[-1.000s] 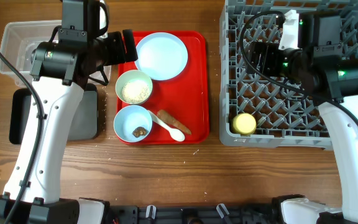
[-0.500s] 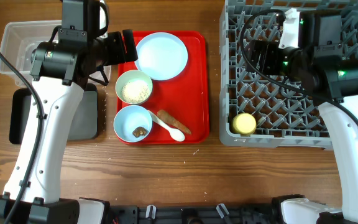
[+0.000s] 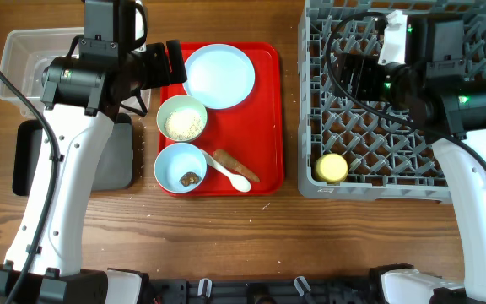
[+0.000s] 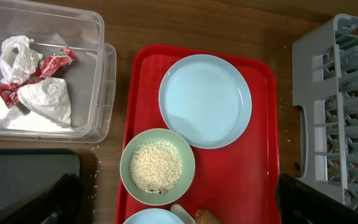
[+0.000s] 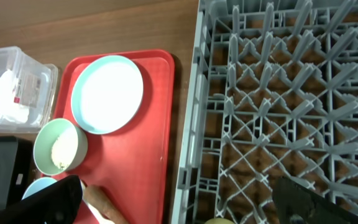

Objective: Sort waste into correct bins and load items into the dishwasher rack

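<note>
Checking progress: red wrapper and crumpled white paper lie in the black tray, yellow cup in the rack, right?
No: left wrist view shows the red wrapper and crumpled white paper in the clear tub, not the black tray. The yellow cup is in the rack.

Clear tub (image 4: 79,37) at far left: red wrapper (image 4: 51,62) and crumpled white paper (image 4: 45,99) are held inside. Black tray (image 3: 116,165) just in front of it, mostly hidden. Pale blue plate (image 3: 218,76) is laid flat, bare. Green bowl (image 4: 127,155) in front of it, upright, rice crumbs (image 4: 157,165) inside. Light blue bowl (image 3: 174,160) nearest, brown scrap (image 3: 191,178) inside; white spoon (image 3: 229,173) and a longer brown scrap (image 3: 236,165) just right of it. Yellow cup (image 3: 331,167) is seated in the grey rack's (image 3: 395,191) near-left corner.
</note>
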Action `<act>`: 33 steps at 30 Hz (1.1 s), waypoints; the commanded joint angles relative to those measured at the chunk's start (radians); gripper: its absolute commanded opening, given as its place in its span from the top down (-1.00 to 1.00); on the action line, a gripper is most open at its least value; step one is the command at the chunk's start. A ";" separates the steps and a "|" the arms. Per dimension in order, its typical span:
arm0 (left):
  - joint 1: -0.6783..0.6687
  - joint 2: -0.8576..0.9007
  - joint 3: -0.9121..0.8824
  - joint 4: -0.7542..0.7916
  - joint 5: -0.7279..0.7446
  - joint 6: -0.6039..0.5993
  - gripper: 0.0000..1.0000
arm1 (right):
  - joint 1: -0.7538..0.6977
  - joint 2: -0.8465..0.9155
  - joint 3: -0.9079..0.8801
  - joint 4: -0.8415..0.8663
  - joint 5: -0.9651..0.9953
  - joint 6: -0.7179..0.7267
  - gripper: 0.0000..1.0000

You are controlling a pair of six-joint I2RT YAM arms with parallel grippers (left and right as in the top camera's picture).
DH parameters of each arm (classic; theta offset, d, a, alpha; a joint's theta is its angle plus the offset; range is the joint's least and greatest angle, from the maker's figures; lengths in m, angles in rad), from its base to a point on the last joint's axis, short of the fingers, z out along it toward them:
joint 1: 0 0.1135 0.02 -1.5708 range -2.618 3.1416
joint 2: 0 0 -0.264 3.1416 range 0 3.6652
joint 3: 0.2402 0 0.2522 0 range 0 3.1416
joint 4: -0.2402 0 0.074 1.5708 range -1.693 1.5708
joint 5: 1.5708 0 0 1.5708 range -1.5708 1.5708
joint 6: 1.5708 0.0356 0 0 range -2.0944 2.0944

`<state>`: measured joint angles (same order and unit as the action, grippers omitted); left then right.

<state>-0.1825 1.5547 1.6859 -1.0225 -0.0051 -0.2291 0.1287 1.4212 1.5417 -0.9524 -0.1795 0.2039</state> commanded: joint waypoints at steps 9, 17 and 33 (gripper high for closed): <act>-0.003 -0.002 0.003 0.015 0.027 0.012 -0.99 | 0.001 0.002 0.008 0.018 -0.013 0.005 -0.99; -0.037 0.007 0.003 0.034 0.198 0.109 -1.00 | 0.001 0.002 0.008 0.014 -0.014 0.009 -1.00; -0.235 0.304 0.003 0.115 0.138 0.301 -0.89 | 0.001 0.002 0.008 0.014 -0.013 0.007 -0.99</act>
<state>-0.4107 1.8339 1.6859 -0.9154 0.1432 0.0483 0.1287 1.4212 1.5417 -0.9382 -0.1799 0.2039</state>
